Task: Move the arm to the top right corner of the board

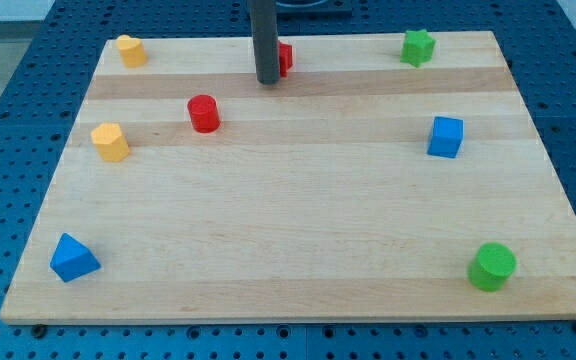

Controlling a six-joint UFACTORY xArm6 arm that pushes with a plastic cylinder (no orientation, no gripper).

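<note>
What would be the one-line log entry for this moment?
my tip: top centre, beside partly hidden red block | green star: near top right corner | corner: not reached

Wooden board (298, 250) on blue pegboard table (28, 100). On board: two yellow blocks (131, 50) (110, 142), red cylinder (204, 113), red block (285, 58) half hidden behind rod, green star (418, 46), blue cube (446, 137), green cylinder (492, 267), blue triangular block (72, 258).

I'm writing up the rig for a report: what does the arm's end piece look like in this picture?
Only a straight rod shows, entering from the view's top. It is a plain dark grey cylinder, smooth and matt, of even thickness down to my tip, which is cut flat. No cables, markings or labels are visible on it.
</note>
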